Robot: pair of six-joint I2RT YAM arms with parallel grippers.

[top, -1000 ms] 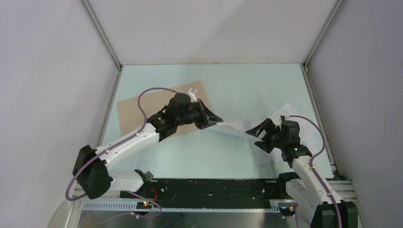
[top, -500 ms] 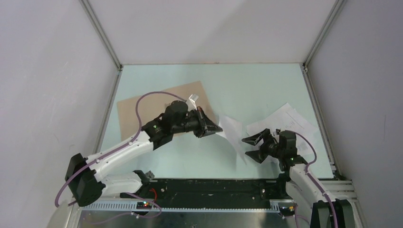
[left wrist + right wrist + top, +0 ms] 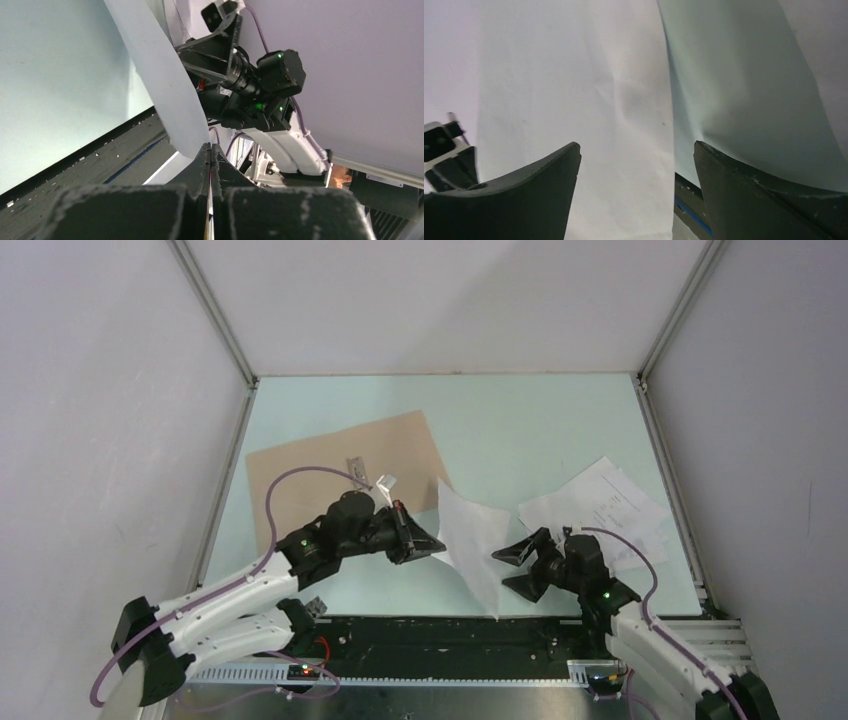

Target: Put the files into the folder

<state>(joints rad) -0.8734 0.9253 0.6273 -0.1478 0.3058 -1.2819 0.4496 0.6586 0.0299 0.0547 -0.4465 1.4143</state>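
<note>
Left end effector (image 3: pixel 438 546), I see, pinches a curling white sheet (image 3: pixel 470 538) beside the tan folder (image 3: pixel 330 455); right end effector (image 3: pixel 503 572) gapes.

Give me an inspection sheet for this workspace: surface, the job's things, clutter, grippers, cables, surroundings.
Surface: pale green table, no spills visible.
Job's things: tan folder lies flat at the left; one white sheet is held up between the arms; the other files lie fanned at the right.
Clutter: nothing seen.
Grippers: left gripper shut on the sheet's edge; right gripper open beside the sheet, gripping nothing.
Cables: left cable, purple, loops above the left arm; right cable follows the right arm.
Surroundings: plain grey walls, metal frame posts.
</note>
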